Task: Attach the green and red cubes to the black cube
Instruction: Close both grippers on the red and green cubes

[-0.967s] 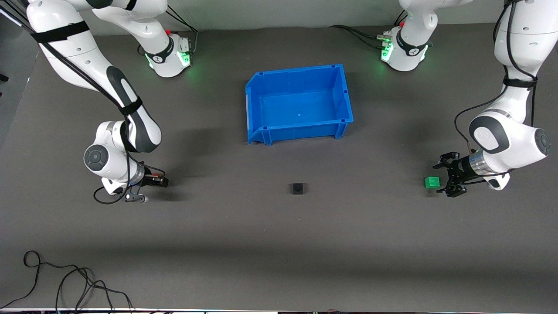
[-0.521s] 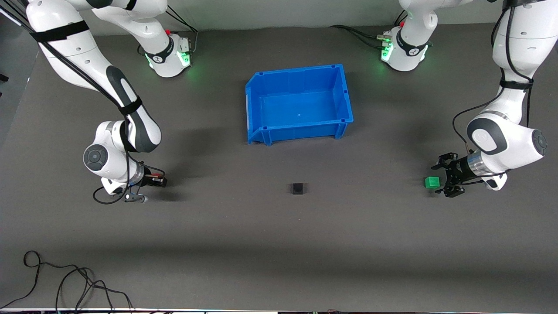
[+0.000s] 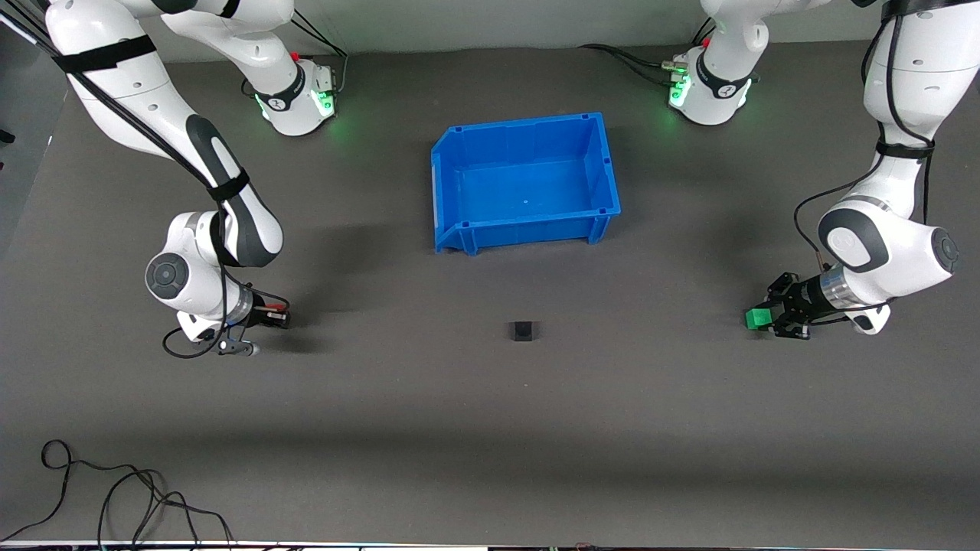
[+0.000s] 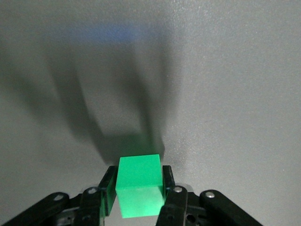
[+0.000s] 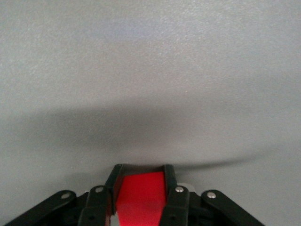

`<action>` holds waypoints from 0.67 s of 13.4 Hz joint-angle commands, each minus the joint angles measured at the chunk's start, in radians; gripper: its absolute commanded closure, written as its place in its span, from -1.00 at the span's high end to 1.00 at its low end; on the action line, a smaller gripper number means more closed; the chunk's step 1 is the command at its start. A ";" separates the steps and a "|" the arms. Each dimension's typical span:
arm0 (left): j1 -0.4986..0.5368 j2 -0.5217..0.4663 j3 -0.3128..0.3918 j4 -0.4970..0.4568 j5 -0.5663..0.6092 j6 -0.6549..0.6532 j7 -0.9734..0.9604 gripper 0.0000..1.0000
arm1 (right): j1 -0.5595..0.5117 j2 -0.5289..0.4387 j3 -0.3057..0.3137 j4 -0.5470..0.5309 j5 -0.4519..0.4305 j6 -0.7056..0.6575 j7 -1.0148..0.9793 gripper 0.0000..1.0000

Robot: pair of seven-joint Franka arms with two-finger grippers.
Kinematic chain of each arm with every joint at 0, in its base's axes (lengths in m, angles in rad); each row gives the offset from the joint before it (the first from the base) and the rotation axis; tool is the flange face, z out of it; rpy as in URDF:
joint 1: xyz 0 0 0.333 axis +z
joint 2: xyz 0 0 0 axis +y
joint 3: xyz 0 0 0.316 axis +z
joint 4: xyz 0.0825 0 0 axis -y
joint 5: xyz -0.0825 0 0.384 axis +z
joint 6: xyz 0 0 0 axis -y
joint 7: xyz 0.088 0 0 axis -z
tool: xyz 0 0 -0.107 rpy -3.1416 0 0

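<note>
Left hand (image 3: 768, 319): low over the counter (image 3: 490, 428) near the edge at the left arm's end, clenched on the green cube (image 3: 759, 318). In the left wrist view the cube (image 4: 139, 185) sits squarely between the two fingers (image 4: 168, 175), each pressed against one of its sides, above grey counter surface.

Right hand (image 3: 277, 315): low over the counter near the edge at the right arm's end, clenched on the red cube (image 5: 140, 198). The right wrist view shows the cube held between both fingers (image 5: 114, 178); from the front only a sliver of red shows at the hand.

Black cube (image 3: 523, 330): resting alone on the counter, between the two hands and well apart from each.

Blue bin (image 3: 606, 164): on the counter, farther from the front camera than the black cube, toward the edge where the arm bases stand.

Black cable (image 3: 115, 497): loose loops at the counter corner nearest the front camera, at the right arm's end.
</note>
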State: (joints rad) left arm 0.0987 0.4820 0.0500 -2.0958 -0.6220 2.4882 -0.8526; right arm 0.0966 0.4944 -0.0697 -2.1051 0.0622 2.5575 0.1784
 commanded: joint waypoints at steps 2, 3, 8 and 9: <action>0.004 -0.014 -0.004 0.026 -0.019 -0.009 0.004 -0.26 | 0.008 -0.037 0.002 0.000 0.071 0.006 0.157 -1.00; 0.001 -0.022 -0.004 0.046 -0.018 -0.020 -0.015 -0.26 | 0.020 -0.039 0.007 0.017 0.118 -0.005 0.264 -1.00; -0.001 -0.013 -0.001 0.268 0.065 -0.259 -0.213 -0.26 | 0.135 -0.022 0.008 0.100 0.149 -0.020 0.730 -1.00; -0.011 -0.003 -0.002 0.320 0.086 -0.294 -0.282 -0.26 | 0.164 -0.007 0.008 0.128 0.149 -0.020 0.833 -1.00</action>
State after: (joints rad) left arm 0.0983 0.4686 0.0469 -1.8625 -0.5789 2.2675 -1.0222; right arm 0.2140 0.4716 -0.0551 -2.0250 0.1928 2.5525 0.8464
